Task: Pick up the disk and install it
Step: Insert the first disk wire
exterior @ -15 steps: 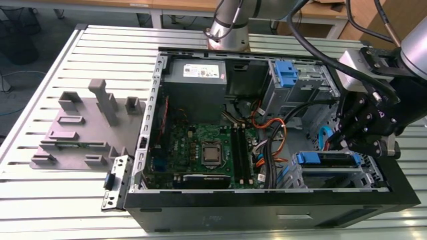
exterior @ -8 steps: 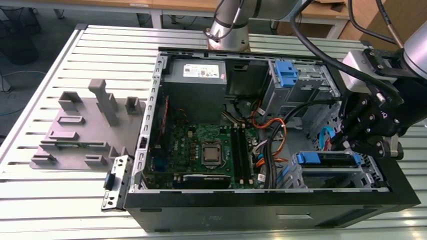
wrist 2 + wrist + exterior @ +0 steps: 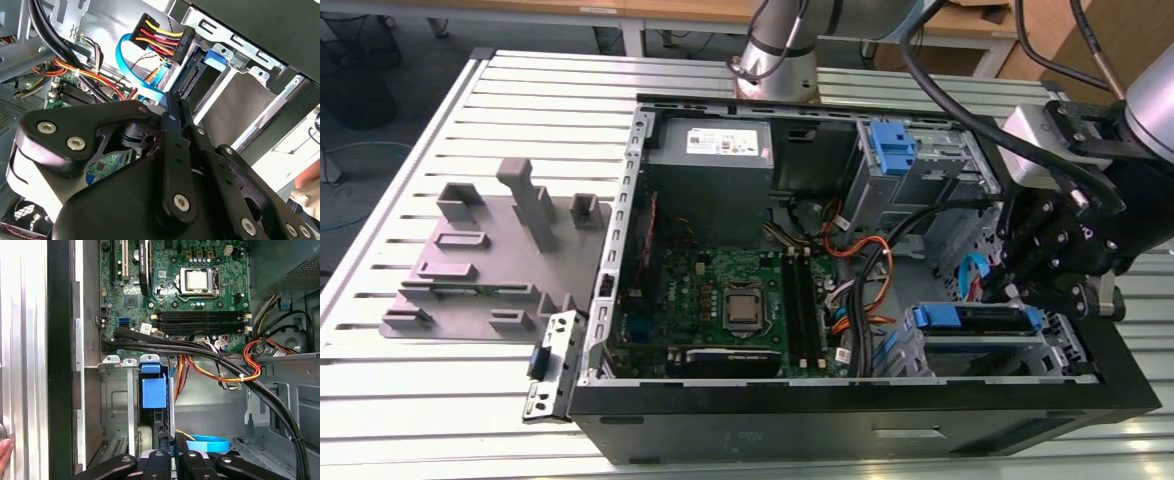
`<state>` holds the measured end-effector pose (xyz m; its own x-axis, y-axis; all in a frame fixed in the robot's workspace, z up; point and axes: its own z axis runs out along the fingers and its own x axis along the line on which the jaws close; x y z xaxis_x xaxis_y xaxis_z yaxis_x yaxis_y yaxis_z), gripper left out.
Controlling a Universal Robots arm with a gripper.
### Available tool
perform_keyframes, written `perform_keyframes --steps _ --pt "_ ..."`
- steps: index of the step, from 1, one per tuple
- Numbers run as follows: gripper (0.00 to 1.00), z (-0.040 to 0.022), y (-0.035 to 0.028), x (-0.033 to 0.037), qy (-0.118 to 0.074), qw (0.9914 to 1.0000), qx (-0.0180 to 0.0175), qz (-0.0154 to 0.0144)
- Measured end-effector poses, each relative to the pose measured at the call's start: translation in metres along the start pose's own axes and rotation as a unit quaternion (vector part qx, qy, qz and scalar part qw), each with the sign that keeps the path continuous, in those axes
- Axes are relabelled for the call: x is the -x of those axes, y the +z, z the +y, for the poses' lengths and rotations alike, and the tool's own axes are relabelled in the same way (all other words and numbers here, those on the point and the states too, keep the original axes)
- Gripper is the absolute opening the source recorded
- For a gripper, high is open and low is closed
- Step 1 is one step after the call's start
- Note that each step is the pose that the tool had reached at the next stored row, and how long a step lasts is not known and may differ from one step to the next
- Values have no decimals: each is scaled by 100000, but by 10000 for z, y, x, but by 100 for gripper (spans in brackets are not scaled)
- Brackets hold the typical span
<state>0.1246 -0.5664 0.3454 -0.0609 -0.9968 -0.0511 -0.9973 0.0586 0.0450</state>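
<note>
Hovering at the front corner of the open computer case (image 3: 854, 425), on the exterior view's right, the claw (image 3: 1003, 292) hangs just above the lower drive bay. Its two fingers (image 3: 171, 117) are drawn tight together, a narrow black wedge with nothing visible between them, and in both wrist views the tips point down into the bay. The disk (image 3: 974, 320) sits on edge in that bay, its blue rail uppermost and level with the metal cage around it. In the first wrist view the blue rail of the disk (image 3: 152, 392) stands right ahead of the claw (image 3: 172, 452), between the silver bay walls. In the second wrist view the claw (image 3: 174, 102) ends just beside the disk (image 3: 192, 80), close to its connector edge, though I cannot tell whether they touch. A flat blue cable (image 3: 132, 70) loops past the fingertips, with a plug of red, yellow and black wires (image 3: 155, 35) just above it. Thick black cables (image 3: 200, 347) cross between the bay and the green main board (image 3: 200, 290). Further back in the case, the grey power box (image 3: 711, 165) lies against the rear wall, and a second blue frame (image 3: 890, 148) stands in the upper cage. Well apart on the slatted table (image 3: 427, 400), the grey moulded holder (image 3: 480, 260) rests beside the case. A person's fingertips (image 3: 4, 450) show at the table's edge.
</note>
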Motion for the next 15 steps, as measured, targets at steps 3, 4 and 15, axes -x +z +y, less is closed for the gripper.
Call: perform_keyframes --steps 3,4,15 --pt "16 0 -1 -17 -12 100000 -27 0" --pt "16 1 -1 -19 -10 100000 -32 -1" --pt "16 6 22 -45 -8 100000 -33 -8"
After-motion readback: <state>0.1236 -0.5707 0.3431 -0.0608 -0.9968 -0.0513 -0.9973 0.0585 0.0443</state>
